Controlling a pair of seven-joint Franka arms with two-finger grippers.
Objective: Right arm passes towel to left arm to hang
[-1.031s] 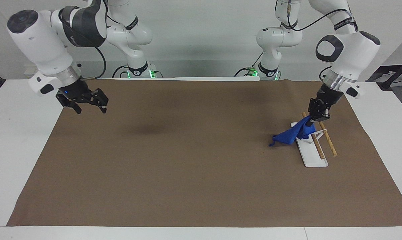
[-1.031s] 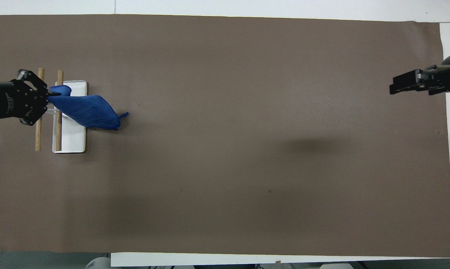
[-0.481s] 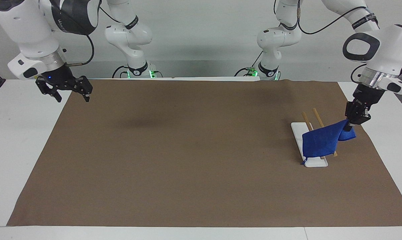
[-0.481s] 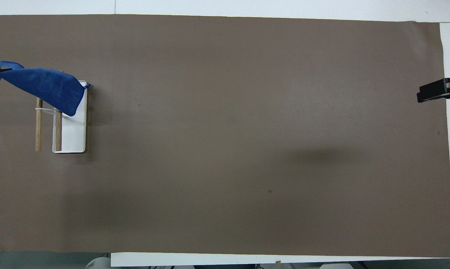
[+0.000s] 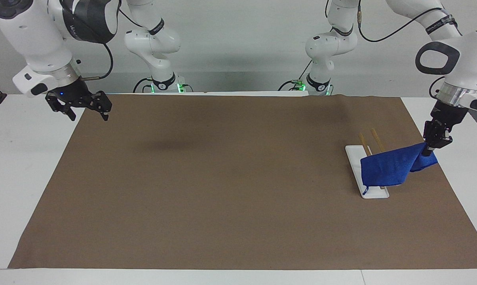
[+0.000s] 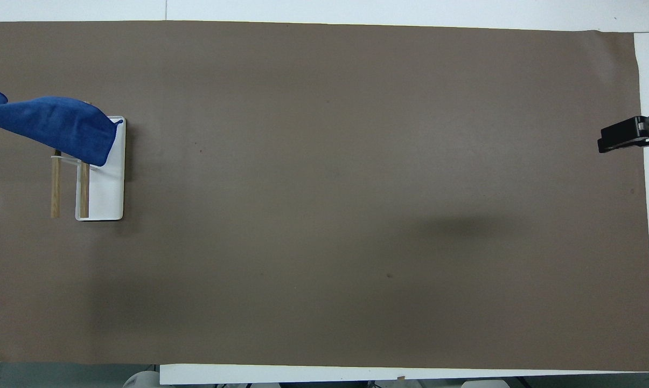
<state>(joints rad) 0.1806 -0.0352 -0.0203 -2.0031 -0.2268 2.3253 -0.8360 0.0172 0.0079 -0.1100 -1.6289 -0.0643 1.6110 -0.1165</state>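
Facing view shows the left gripper (image 5: 431,149) at the right edge of the frame, its fingertips pinched tight on one corner of the towel (image 5: 386,169). From that corner the blue cloth slopes down toward the frame's centre and drapes over the two wooden rails (image 5: 364,139) of the small rack, whose white base (image 5: 352,158) sits on the brown mat (image 5: 238,190). A short loop dangles from the towel's lower corner, just over the end of the base. In the overhead view the same cloth (image 6: 55,124) lies across the upper ends of the rails at the left edge of the frame, its held corner running out of shot.

At the upper left of the facing frame the right gripper (image 5: 86,111) hangs over the mat's corner, jaws spread wide and empty; this arm waits, well apart from the rack.

By my reading the handover is done and the hanging step is in hand: the towel lies over the rails but is pulled taut toward the left gripper, not yet settled evenly. The next move probably calls for lowering the held corner so that cloth falls on both sides of the rails, then releasing the pinch and lifting clear without dragging the towel off or tipping the light rack.
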